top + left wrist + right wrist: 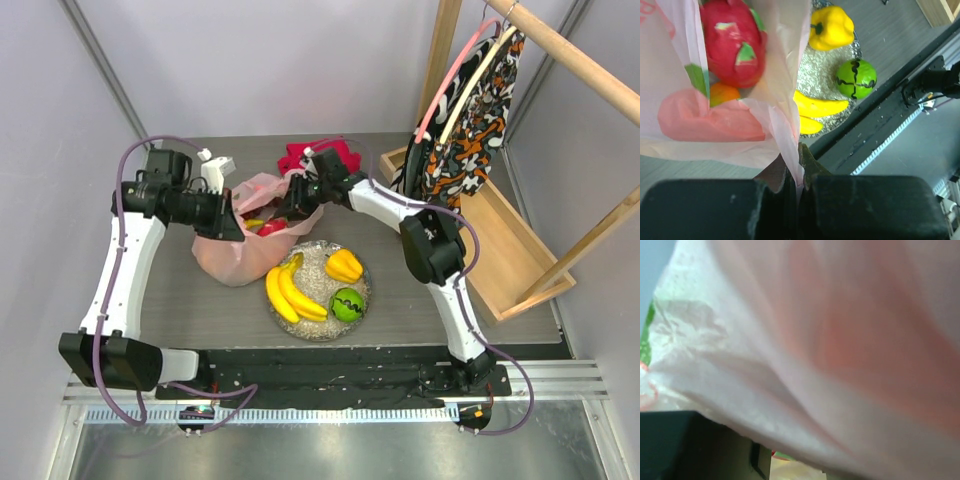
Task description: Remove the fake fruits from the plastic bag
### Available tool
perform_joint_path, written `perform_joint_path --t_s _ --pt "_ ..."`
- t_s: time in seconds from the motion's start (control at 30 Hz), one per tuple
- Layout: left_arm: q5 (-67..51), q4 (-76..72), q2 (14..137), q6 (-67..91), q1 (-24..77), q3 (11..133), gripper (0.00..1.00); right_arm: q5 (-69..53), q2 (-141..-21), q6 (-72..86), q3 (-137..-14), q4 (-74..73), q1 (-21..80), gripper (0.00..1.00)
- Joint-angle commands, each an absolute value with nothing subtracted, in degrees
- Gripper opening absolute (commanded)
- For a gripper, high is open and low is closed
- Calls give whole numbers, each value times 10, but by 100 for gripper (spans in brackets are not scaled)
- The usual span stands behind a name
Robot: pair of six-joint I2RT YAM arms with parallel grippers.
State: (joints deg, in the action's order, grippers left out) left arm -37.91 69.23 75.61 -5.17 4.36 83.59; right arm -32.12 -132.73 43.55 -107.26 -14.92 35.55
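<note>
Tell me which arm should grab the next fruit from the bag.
Right. The left gripper is busy pinching the edge of the plastic bag, while the right gripper sits at the bag's mouth, close to the dragon fruit.

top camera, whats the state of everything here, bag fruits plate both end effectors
bag: mouth held up, fruit inside
left end effector: shut on the bag's edge
right end effector: at the bag's mouth, grip hidden
dragon fruit: inside the bag
orange: inside the bag
bananas: out, on the plate
pepper: out, on the plate
watermelon: out, on the plate
</note>
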Motion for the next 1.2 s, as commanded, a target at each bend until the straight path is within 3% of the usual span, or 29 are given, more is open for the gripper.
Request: perform_joint_path --t_s 0.0,0.33,0.47,0.73,0.87,0.93,1.03,1.17 --pt "-354 655 756 -59 40 862 0 -425 -1244 353 -1076 -192 352 7" --pt "-353 621 785 -65 40 889 0 -556 -1155 223 -1113 -158 382 4" --pt "-364 609 787 -57 40 891 0 -506 -1097 256 -1055 14 390 2" --pt "-336 603 777 -65 40 878 0 -373 -1032 123 -1092 -38 381 1" --pt "-343 591 768 -60 40 870 0 -177 -975 42 -1022 -42 383 2" --pt "-331 585 764 -55 40 869 0 -135 -942 42 -967 -6 376 1" --pt "-281 577 773 -40 38 875 0 -125 -875 60 -875 93 378 2" --pt "-221 569 809 -14 31 905 0 -168 -808 31 -810 104 412 2"
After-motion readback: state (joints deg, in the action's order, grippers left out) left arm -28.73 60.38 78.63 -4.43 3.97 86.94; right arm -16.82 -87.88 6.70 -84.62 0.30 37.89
